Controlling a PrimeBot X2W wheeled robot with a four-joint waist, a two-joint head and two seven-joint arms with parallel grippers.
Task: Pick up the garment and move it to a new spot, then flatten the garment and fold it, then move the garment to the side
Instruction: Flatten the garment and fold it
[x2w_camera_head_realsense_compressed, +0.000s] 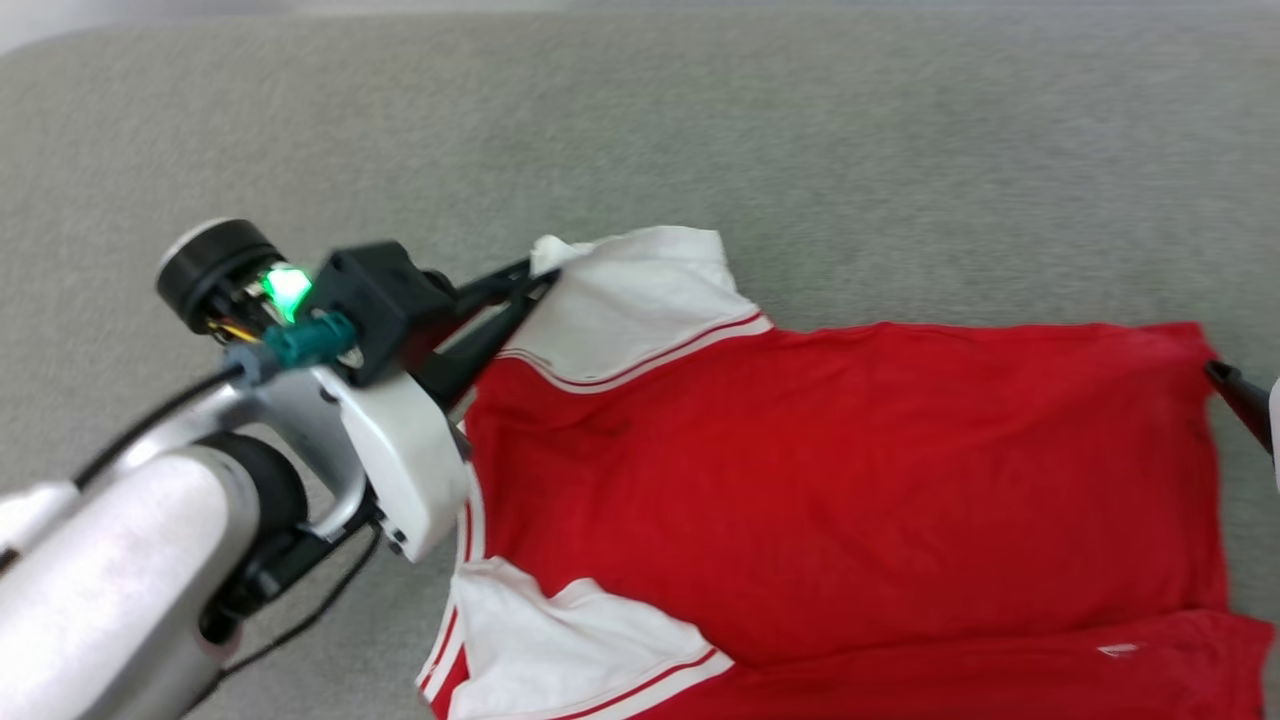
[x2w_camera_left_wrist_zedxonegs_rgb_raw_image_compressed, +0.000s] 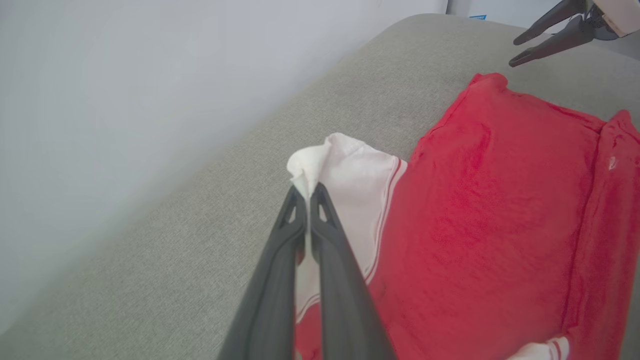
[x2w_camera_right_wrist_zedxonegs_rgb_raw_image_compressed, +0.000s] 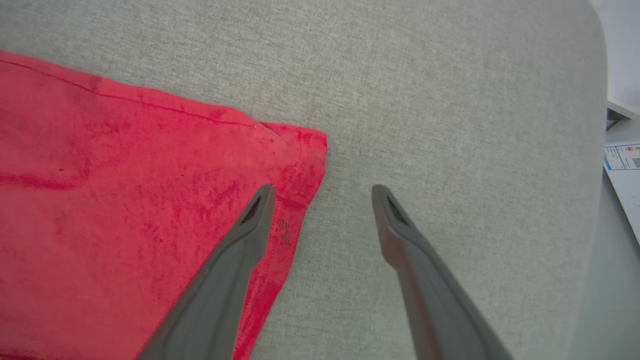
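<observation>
The red jersey shirt (x2w_camera_head_realsense_compressed: 820, 470) with short white sleeves and striped trim lies spread on the grey woven fabric surface (x2w_camera_head_realsense_compressed: 700, 120); the left gripper (x2w_camera_left_wrist_zedxonegs_rgb_raw_image_compressed: 307, 192) is pinched tight on one white sleeve's bunched edge; the right gripper (x2w_camera_right_wrist_zedxonegs_rgb_raw_image_compressed: 322, 192) hovers at the red hem corner, fingers spread wide, holding nothing.

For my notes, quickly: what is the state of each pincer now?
Left pincer: closed on a white sleeve of the garment.
Right pincer: open, holding nothing.

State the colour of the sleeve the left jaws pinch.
The sleeve is white with red-striped trim; left wrist view shows it best.
</observation>
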